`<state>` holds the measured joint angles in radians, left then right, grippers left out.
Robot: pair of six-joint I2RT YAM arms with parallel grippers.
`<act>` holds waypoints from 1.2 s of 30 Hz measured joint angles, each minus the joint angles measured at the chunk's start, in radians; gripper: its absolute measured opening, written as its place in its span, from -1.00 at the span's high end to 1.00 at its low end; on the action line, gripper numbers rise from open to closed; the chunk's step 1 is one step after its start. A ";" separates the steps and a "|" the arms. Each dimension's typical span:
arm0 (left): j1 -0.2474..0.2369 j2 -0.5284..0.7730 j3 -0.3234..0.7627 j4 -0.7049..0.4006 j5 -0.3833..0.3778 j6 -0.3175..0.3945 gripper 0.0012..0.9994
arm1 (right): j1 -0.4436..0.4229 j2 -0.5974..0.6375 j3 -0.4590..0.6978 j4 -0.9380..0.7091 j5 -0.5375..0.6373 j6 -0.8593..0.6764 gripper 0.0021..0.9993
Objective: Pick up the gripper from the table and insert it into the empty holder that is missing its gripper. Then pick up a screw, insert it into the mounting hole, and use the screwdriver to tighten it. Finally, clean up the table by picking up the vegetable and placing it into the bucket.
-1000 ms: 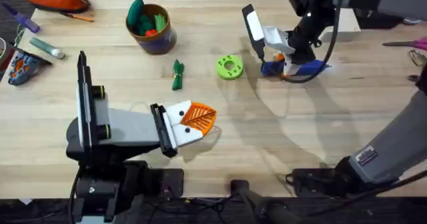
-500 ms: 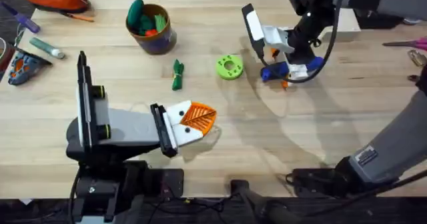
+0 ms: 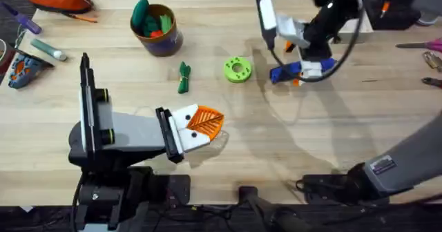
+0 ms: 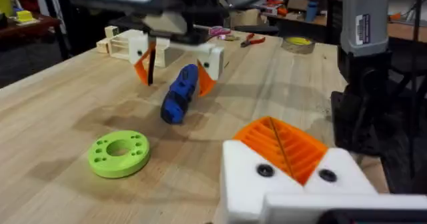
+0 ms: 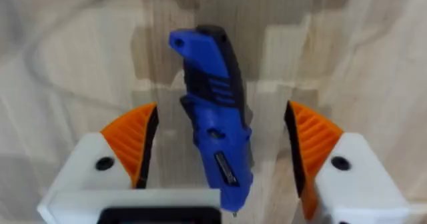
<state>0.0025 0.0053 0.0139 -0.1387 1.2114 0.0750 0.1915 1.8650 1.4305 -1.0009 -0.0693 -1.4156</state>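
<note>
The right gripper (image 5: 217, 154) hangs spread wide above the blue utility knife (image 3: 298, 70), which lies flat on the light wooden plank table (image 3: 290, 142) near its far edge, between the orange pads without touching them. Over on the near-left side, the left gripper (image 3: 207, 125) rests pinched together, carrying nothing. The small dark-green leafy toy vegetable (image 3: 184, 76) lies mid-table, near the squat blue-purple bucket (image 3: 157, 28).

Matt wood table (image 3: 290, 156); glossy plastic (blue) utility knife (image 5: 212, 127).
</note>
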 joint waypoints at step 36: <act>0.000 0.000 0.000 0.000 0.000 0.000 0.98 | 0.114 -0.503 0.525 -0.361 -0.071 0.958 -0.99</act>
<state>0.0025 0.0054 0.0139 -0.1387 1.2115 0.0750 0.3051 1.3621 1.9558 -1.3615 -0.1406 -0.4575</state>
